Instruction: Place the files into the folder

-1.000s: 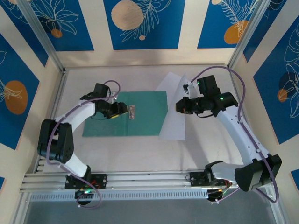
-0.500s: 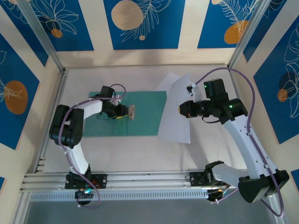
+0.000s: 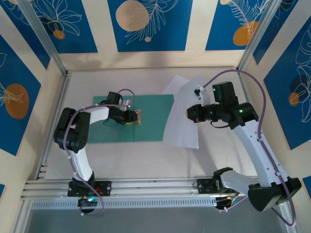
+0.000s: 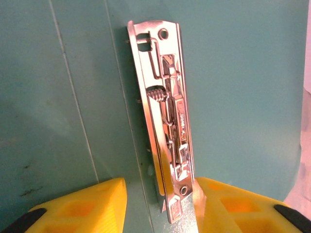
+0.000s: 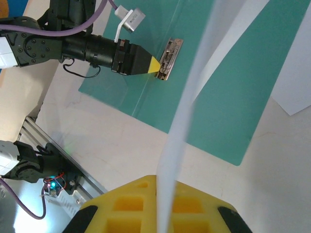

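The teal folder [image 3: 155, 124] lies open and flat on the table, its metal clip [image 3: 139, 116] near the middle. My left gripper [image 3: 134, 117] is low over the folder [image 4: 243, 97], jaws apart astride the near end of the clip [image 4: 167, 111]. Its right finger touches the clip and its left finger stands off. My right gripper [image 3: 190, 112] is shut on one white file [image 3: 182, 131], which hangs over the folder's right edge. In the right wrist view this file [image 5: 194, 82] runs edge-on up from the gripper [image 5: 164, 184]. A second file [image 3: 176, 86] lies behind.
Enclosure walls and slanted metal posts [image 3: 43, 43] ring the table. An aluminium rail [image 3: 155, 191] with both arm bases runs along the near edge. Bare tabletop [image 3: 141, 160] lies between the folder and the rail.
My left gripper's jaws have narrowed around the clip's end and its elbow has folded in. My right gripper has carried the held file slightly right and higher.
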